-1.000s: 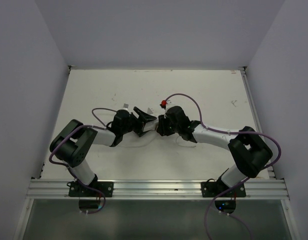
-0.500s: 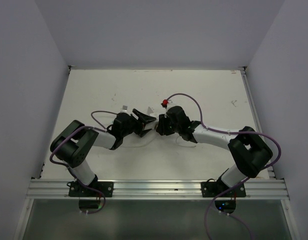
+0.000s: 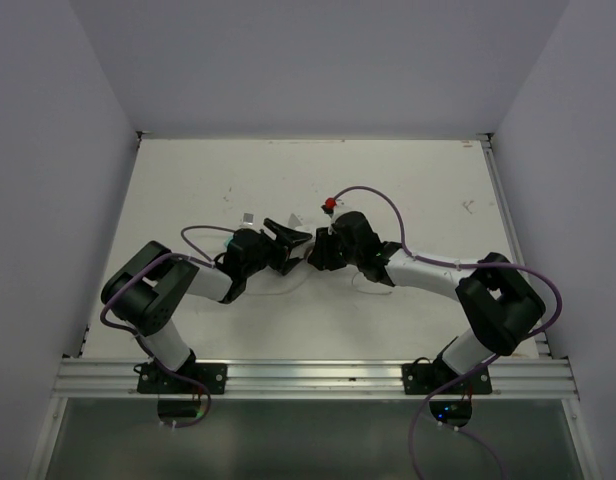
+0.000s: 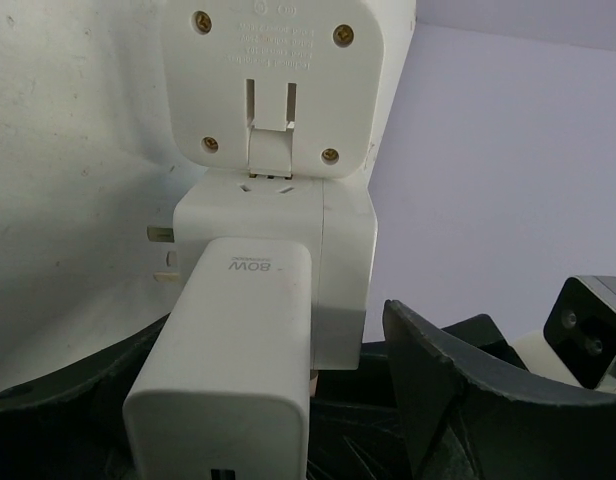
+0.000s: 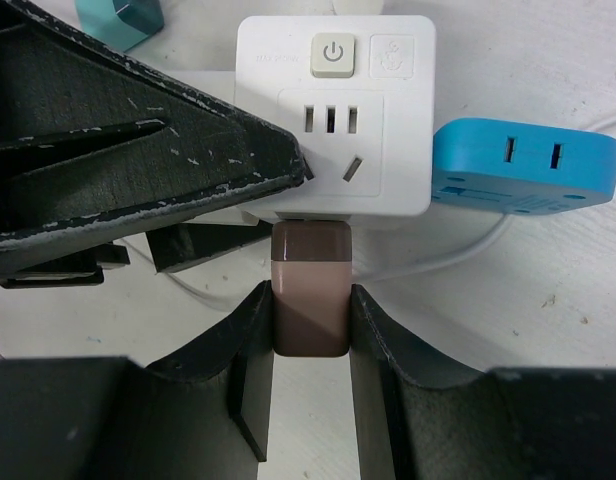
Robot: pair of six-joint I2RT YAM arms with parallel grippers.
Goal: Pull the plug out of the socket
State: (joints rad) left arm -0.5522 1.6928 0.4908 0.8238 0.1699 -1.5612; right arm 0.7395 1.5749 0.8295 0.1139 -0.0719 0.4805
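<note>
We see the right gripper (image 5: 310,296) clamped on the brown plug (image 5: 310,275) — it butts against the white socket cube (image 5: 388,100) at 6 o'clock. The left gripper (image 4: 288,335) stands wide around a white charger (image 4: 228,400) — a blue adapter (image 5: 528,165) sits at the cube's 3 o'clock.

White socket cube (image 5: 335,110), grey power button (image 5: 333,55); dusty-brown plug (image 5: 310,290) lower centre, bright blue adapter (image 5: 528,165) at right, teal piece (image 5: 118,15) upper left, off-white speckled table (image 5: 548,300).
</note>
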